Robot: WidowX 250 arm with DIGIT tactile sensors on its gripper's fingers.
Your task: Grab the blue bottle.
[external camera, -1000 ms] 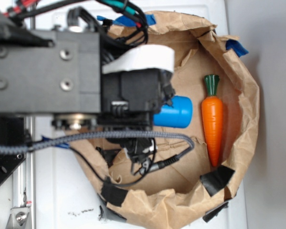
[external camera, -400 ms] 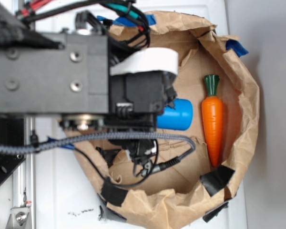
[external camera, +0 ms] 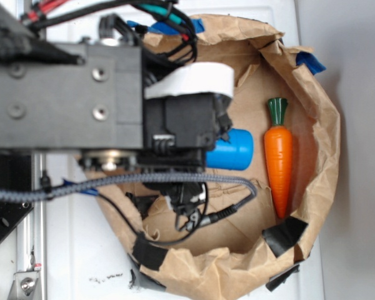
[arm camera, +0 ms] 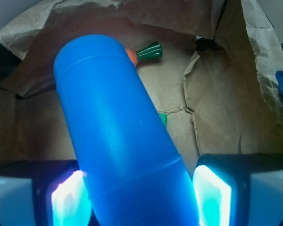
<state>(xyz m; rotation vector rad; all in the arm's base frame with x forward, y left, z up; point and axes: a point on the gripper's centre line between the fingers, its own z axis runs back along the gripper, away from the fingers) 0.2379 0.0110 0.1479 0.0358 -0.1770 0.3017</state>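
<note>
- The blue bottle (arm camera: pixel 118 136) lies in the brown paper bag (external camera: pixel 312 125), near its middle, beside the carrot (external camera: pixel 279 159).
- The end effector (arm camera: pixel 139 190) has one finger on each side of the bottle. The right finger is touching it.
- The bottle is smooth and tilted, so it could slip out when squeezed.
- It might roll and bump the carrot.

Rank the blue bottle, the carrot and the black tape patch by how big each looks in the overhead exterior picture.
1. The carrot looks largest.
2. The blue bottle: only its end shows, since the arm hides the rest, so its true size is unsure.
3. The black tape patch looks close to the bottle's visible part; I would not separate them firmly.
</note>
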